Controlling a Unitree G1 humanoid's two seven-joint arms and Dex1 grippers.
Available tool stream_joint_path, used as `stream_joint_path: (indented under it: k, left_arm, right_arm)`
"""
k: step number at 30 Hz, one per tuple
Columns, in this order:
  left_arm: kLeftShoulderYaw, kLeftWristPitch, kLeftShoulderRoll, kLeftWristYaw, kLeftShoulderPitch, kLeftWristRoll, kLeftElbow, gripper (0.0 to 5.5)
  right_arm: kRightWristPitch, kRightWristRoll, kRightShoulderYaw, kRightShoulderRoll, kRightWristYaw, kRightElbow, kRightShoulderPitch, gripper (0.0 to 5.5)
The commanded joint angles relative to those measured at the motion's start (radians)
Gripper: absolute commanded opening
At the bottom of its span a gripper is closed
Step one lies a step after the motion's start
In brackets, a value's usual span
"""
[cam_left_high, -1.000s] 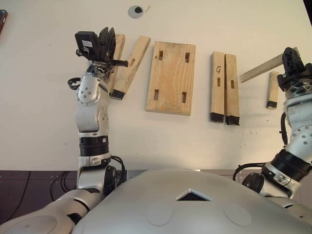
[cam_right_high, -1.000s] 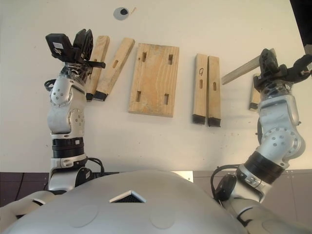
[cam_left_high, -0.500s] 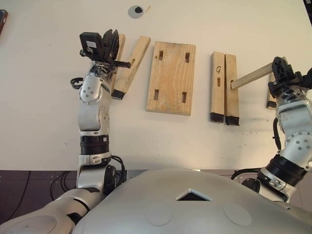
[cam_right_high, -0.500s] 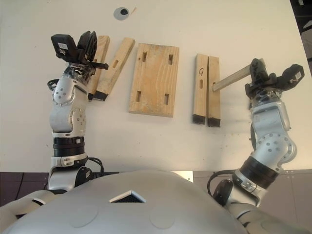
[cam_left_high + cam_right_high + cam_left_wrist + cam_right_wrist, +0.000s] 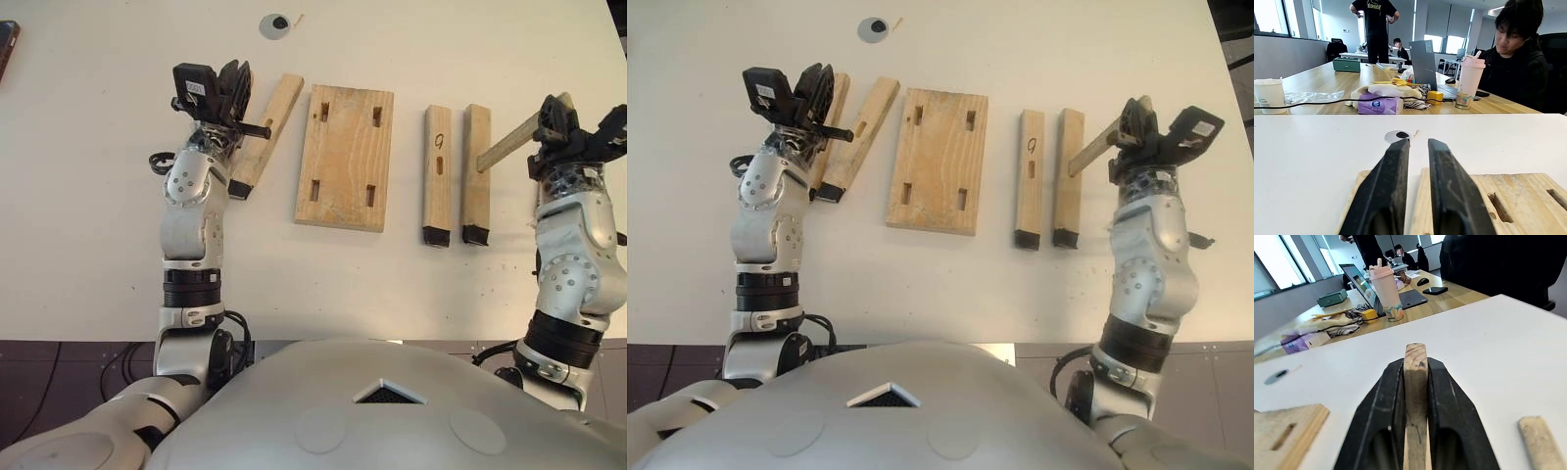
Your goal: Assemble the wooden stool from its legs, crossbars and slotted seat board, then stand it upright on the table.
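White table (image 5: 98, 196): carrying all parts, none yet joined. Slotted seat board (image 5: 344, 157): lying flat at centre, four slots facing up, so you are likely leaving it for later. Left pair of legs (image 5: 266, 132): lying splayed just left of the board, with your left gripper (image 5: 235, 83) hanging over them, fingers (image 5: 1396, 186) narrowly parted and gripping nothing. Right pair of legs (image 5: 438, 174): lying side by side with a gap between them. The inner leg is showing its slot, but the slot on the outer leg (image 5: 476, 173) cannot be made out. Crossbar (image 5: 509, 142): your right gripper (image 5: 554, 122) is clamping it by one end, and the free end is angling down over the outer leg's middle. Spare crossbar (image 5: 1540, 440): lying on the table near that gripper. Step in hand, as judged: you are seating the held crossbar into a leg slot. Be bringing the bar square to the leg and its tip squarely over the slot before pressing. A slanted push would probably skid the loose leg, so be considering the left gripper as a brace.
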Motion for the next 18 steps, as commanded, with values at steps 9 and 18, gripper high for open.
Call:
stream_joint_path:
  k: [9,18]
  left_arm:
    - [0.001,0.019,0.018,-0.006,-0.039,0.017,0.029,0.64]
    - [0.011,-0.002,-0.003,0.02,-0.025,0.019,0.034,0.64]
  right_arm:
    - [-0.24,-0.156,0.019,0.044,0.056,0.362,0.126,0.38]
    - [-0.238,-0.134,0.006,0.012,0.132,0.375,0.117,0.38]
